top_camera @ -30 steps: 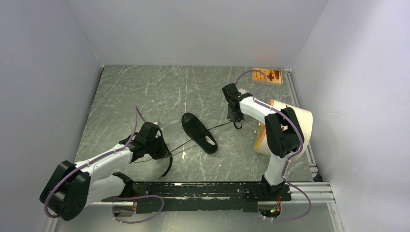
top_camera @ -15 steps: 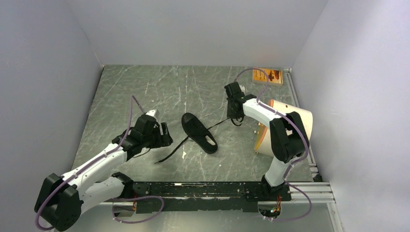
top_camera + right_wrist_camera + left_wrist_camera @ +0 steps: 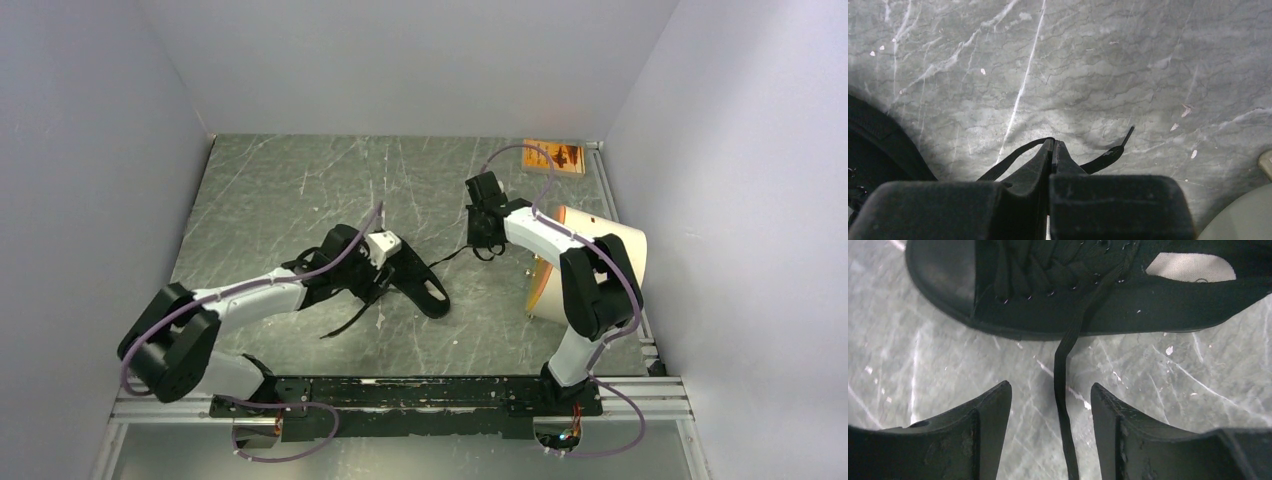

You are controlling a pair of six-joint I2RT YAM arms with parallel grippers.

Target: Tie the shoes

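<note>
Shoe lies mid-worktop on its sole between the 2 arms. It's a slim all-black canvas low-top with a matte, rubbery toe cap and a pale insole showing through the opening. Nearest us, the left lace, a thin flat black ribbon, comes off the eyelets and trails loose over the grey, scratched, marble-look worktop. Left pincer hangs right over it, spread, with 1 finger on either side of the ribbon and nothing pinched yet. Beyond the shoe, right pincer is pressed together on the right lace. The ribbon is folded at the tips, its stiff end pokes out to the side, and the rest runs back toward the shoe. I read this as the gathering step: 1 lace secured, the other about to be taken. The next move calls for the left fingers to drop to the worktop and close squarely on that limp strip without dragging the light shoe. Off to the right, a cream-and-orange cylinder stands idle.
</note>
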